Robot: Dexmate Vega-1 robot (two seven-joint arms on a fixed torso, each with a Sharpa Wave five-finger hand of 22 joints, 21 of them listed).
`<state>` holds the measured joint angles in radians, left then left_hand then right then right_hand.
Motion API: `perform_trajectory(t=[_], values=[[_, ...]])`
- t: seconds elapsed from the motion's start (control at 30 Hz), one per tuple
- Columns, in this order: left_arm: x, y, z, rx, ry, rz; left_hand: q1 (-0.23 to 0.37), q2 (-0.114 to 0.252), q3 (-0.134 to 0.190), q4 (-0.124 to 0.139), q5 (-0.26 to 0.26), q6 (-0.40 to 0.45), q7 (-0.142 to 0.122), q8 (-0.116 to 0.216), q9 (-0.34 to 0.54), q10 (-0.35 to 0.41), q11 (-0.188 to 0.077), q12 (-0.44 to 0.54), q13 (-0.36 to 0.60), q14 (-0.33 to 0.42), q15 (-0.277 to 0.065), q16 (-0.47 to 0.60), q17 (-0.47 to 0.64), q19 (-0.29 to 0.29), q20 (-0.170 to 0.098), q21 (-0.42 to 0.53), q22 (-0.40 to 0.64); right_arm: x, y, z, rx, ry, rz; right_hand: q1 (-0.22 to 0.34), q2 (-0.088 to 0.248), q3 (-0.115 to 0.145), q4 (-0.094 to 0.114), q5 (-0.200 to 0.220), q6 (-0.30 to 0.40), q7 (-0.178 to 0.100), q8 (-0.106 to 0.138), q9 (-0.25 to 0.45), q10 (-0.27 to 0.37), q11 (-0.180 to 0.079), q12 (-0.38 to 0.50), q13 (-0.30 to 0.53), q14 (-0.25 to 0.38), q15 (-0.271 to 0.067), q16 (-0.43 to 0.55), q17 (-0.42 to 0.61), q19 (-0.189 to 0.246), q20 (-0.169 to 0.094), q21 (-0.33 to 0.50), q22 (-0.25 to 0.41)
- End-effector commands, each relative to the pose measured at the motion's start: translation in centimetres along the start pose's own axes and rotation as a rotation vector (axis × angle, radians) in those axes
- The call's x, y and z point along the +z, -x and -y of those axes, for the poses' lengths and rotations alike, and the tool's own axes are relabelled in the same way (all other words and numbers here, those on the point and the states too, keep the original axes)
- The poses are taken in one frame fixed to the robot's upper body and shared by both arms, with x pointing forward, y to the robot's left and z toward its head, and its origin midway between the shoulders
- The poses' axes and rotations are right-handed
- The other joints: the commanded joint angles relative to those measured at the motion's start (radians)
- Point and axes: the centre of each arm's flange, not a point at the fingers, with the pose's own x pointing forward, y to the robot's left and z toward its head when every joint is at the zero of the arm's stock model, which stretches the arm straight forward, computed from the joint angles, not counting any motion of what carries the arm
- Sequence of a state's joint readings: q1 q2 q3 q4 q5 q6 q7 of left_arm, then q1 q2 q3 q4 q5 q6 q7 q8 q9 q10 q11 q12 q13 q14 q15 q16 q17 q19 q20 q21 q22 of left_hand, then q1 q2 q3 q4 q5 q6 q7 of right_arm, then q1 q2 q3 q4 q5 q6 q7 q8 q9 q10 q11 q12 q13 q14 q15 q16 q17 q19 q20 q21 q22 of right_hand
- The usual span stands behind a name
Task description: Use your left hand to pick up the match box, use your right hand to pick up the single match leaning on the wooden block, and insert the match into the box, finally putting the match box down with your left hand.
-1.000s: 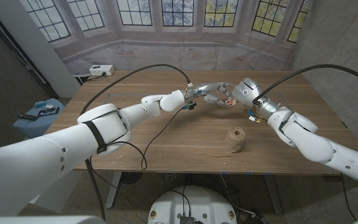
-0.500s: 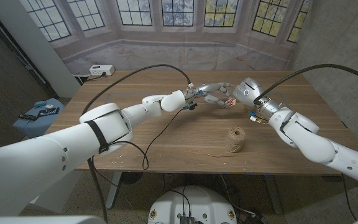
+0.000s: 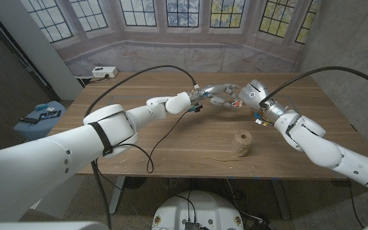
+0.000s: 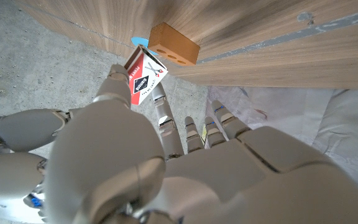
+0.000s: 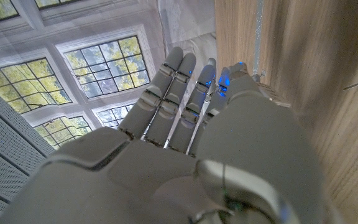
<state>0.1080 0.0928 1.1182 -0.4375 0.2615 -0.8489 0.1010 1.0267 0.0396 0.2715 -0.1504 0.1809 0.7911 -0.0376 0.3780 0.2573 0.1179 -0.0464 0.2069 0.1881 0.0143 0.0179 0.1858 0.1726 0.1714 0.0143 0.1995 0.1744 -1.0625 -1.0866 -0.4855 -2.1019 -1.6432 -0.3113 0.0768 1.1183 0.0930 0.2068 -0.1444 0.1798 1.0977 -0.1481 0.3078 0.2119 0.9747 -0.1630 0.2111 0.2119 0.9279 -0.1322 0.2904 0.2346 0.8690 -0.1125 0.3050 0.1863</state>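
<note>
Left hand (image 3: pixel 214 96) holds the match box (image 4: pixel 144 75) raised above the tabletop (image 3: pixel 171 144), near the wooden block (image 4: pixel 174 43). Right hand (image 3: pixel 251 94) meets it; its grasp cannot be determined.

Both arms extend forward over the table and converge near its far centre. The left hand (image 3: pixel 214 96) is raised above the surface, fingers reaching toward the right hand, pinching a match box (image 4: pixel 144 76) between thumb and fingers. The right hand (image 3: pixel 246 96) is raised directly beside the left hand, fingers held together and extended; whether it holds anything cannot be determined.
</note>
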Motion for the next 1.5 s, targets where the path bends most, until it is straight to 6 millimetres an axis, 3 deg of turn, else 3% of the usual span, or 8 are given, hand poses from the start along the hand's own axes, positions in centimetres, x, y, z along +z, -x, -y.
perform_trajectory(t=[0.03,1.1,1.5], values=[[-0.1,-0.2,-0.2,0.002,0.004,-0.008,0.02,0.024,-0.005,0.001,-0.002,0.002,-0.001,0.007,0.004,0.006,0.001,0.0,0.006,0.008,0.0,-0.004,0.002,-0.005,0.002,0.0,0.004,0.4,-0.3,0.1,0.006,-0.005,0.0,-0.001,0.008,-0.003,-0.001,0.007,0.004,-0.002,0.005,0.003,0.008,-0.001,-0.001,0.005,0.011,-0.101,-0.002,0.005,-0.002,-0.044,-0.004,0.0],[-0.1,0.6,-0.1,0.016,0.012,0.012,0.019,0.025,-0.007,0.001,-0.002,0.001,-0.001,0.007,0.005,0.006,-0.001,0.0,0.006,0.008,-0.001,-0.003,0.002,-0.008,0.003,0.0,0.004,1.2,-0.7,1.3,0.024,-0.036,-0.015,0.001,0.008,-0.007,-0.003,0.007,0.003,0.0,0.003,0.004,0.008,0.005,-0.001,0.006,0.011,-0.1,-0.007,0.006,-0.002,-0.043,-0.005,0.0],[-0.3,0.2,0.0,0.009,0.011,-0.012,0.02,0.026,-0.007,0.0,-0.002,0.002,-0.001,0.007,0.005,0.006,-0.001,-0.001,0.006,0.009,0.0,-0.003,0.002,-0.007,0.004,0.0,0.004,0.8,-0.9,1.1,0.042,-0.041,-0.033,-0.005,-0.001,-0.016,-0.003,0.006,-0.038,0.01,-0.014,0.005,-0.014,0.018,-0.009,0.007,-0.002,-0.096,-0.015,0.007,-0.004,-0.034,-0.007,0.0]])
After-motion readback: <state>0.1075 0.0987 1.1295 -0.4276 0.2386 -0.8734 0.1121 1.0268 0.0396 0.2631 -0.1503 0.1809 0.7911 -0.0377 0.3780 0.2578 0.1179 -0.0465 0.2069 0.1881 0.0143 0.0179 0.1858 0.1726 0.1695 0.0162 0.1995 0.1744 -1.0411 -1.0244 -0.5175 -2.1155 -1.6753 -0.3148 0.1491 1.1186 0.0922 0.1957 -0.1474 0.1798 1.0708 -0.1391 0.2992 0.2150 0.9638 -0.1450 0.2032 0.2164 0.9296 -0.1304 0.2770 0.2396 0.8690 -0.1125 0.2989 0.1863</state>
